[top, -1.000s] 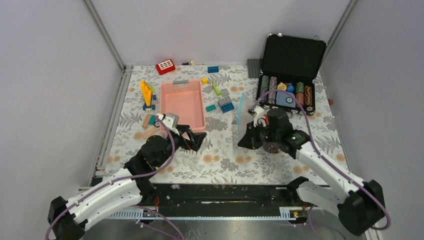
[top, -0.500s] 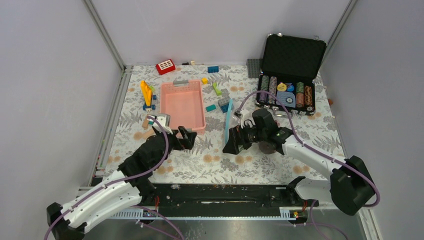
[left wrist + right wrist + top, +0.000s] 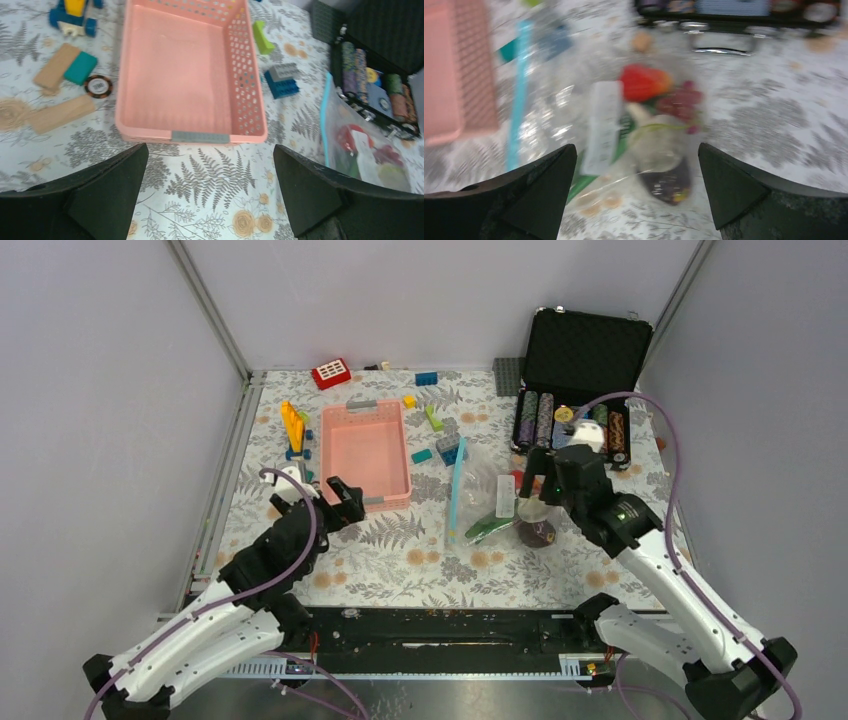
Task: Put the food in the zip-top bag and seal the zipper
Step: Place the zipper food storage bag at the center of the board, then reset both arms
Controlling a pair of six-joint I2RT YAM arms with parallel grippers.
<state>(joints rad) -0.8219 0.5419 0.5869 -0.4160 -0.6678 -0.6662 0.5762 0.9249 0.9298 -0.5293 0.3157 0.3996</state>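
- The bag [image 3: 485, 490] lies flat on the flowered cloth [image 3: 400, 560], centre right of the top view, between the pink basket [image 3: 365, 450] and the right gripper [image 3: 532, 490].
- The zipper [image 3: 457, 488] runs along the bag's left edge in that view. Its upper end is near a blue block [image 3: 452, 449]. Whether the zipper is pressed closed cannot be told.
- The food shows through the plastic. The red piece [image 3: 641, 82] and the grapes [image 3: 681, 102] sit in the upper middle of the blurred right wrist view. The green pods [image 3: 488, 530] and the maroon fruit [image 3: 538, 532] are at the bag's lower end in the top view.
- Right gripper: the fingers are spread wide with nothing between them, above the food end of the bag. Whether they touch the plastic cannot be told.
- Left gripper [image 3: 345, 500]: the fingers are spread wide and hold nothing, just below the basket's lower left corner in the top view and well apart from the bag.
- The chip case [image 3: 580, 380] stands open at the upper right of the top view.
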